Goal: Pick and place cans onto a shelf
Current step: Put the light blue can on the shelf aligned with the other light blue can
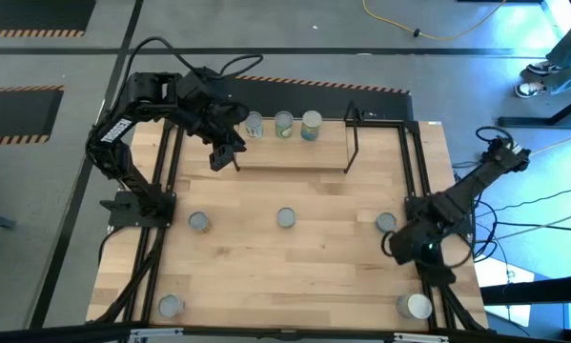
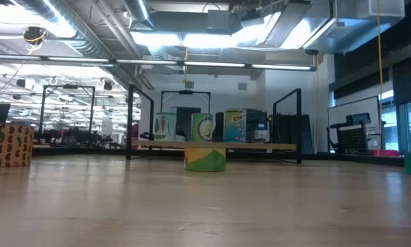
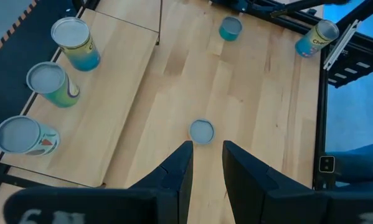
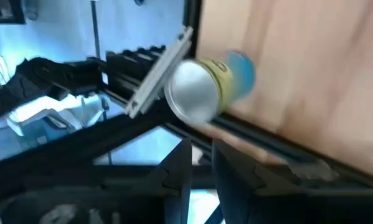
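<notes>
The shelf (image 1: 295, 152) stands at the table's far middle and bears three upright cans (image 1: 283, 124) in a row on its board (image 3: 111, 93). My left gripper (image 1: 223, 160) hovers open above the shelf's left end, nothing between its fingers (image 3: 207, 146). Several more cans stand on the tabletop: one in the middle (image 1: 285, 218), one at mid left (image 1: 199, 222), one at mid right (image 1: 385, 222), one in each near corner (image 1: 171, 306). My right gripper (image 1: 411, 255) hangs over the right rail, its fingers (image 4: 202, 146) a little apart, pointing at the near-right can (image 4: 205, 87).
Black rails (image 1: 414, 171) run along the table's left and right sides. The shelf's upright wire loops (image 1: 354, 143) rise at its ends. Open tabletop lies between the shelf and the middle row of cans. A person's feet (image 1: 542, 76) show beyond the far right corner.
</notes>
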Motion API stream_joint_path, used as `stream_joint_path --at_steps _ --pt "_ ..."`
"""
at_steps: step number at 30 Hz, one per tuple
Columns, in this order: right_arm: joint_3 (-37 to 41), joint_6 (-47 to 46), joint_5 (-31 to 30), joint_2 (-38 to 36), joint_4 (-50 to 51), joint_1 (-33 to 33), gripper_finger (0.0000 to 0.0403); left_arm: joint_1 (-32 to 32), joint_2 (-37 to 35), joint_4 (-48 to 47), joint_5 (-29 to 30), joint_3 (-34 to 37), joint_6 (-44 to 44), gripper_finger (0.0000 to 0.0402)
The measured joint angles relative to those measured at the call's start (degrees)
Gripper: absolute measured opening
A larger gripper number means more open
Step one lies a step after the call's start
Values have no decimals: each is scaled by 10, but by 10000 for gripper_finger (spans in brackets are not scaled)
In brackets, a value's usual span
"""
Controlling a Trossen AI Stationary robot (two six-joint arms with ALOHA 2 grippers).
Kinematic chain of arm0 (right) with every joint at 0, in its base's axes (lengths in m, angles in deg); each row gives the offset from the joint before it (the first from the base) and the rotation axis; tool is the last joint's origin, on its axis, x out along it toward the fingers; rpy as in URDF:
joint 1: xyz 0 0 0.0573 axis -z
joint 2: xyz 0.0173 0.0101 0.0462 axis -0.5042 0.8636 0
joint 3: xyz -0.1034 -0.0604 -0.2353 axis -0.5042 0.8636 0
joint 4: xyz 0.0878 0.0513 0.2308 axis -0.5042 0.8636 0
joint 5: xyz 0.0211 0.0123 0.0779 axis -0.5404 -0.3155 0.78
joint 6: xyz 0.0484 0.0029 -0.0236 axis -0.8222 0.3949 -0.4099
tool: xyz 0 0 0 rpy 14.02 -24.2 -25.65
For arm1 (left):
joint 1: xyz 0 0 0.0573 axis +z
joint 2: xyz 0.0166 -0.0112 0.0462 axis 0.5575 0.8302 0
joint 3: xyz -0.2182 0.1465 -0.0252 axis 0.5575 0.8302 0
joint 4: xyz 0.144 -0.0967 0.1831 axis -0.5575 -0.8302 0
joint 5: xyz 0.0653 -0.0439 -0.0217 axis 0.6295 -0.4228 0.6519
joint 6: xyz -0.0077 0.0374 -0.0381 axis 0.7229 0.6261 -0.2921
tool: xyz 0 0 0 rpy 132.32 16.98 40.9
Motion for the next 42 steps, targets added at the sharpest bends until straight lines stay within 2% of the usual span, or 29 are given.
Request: stream_joint_path --at_steps 7,12,15,19,25,31,42 --pt "57 -102 -57 2 -99 -50 67 0 0 0 0 0 0 80" --pt "101 -147 -64 2 -176 -88 67 0 0 0 1 0 0 80" --pt "123 -165 -65 2 -190 -111 67 0 0 0 1 0 0 80" --pt "142 -180 -72 2 -196 -133 67 0 0 0 2 0 0 80" --pt "163 -189 -87 2 -264 -139 67 0 0 0 2 0 -1 80" --pt "163 -186 -111 2 -261 -139 67 0 0 0 2 0 -2 80" --pt "163 -185 -110 18 -276 -158 67 0 0 0 2 0 -2 80"
